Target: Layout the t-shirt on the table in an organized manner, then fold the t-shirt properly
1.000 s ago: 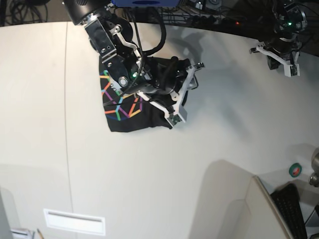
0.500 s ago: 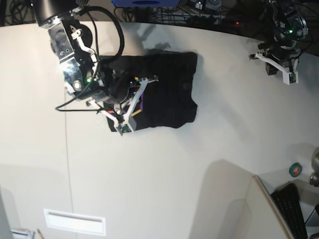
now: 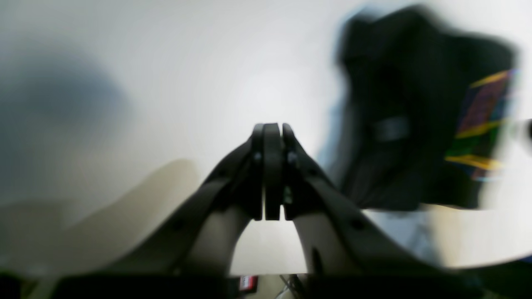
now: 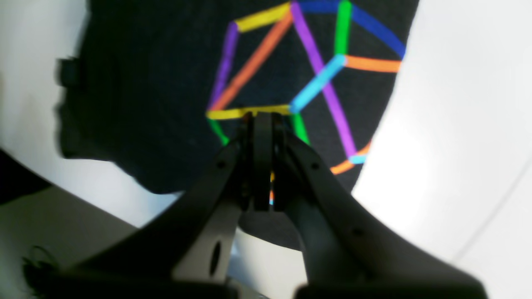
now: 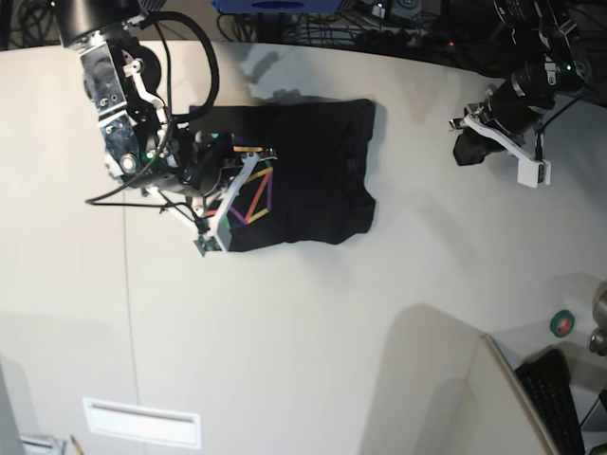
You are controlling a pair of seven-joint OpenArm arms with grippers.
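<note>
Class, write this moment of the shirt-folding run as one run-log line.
t-shirt: folded, flat on table | right gripper: shut, over print, empty | left gripper: shut, empty, away from shirt

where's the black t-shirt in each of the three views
Base: the t-shirt lies upper centre on the table, beside the right tool.
Left wrist: blurred, at upper right, beyond the tool.
Right wrist: fills the upper middle, behind the shut tool.
Shared landmark: the rainbow line print.
</note>
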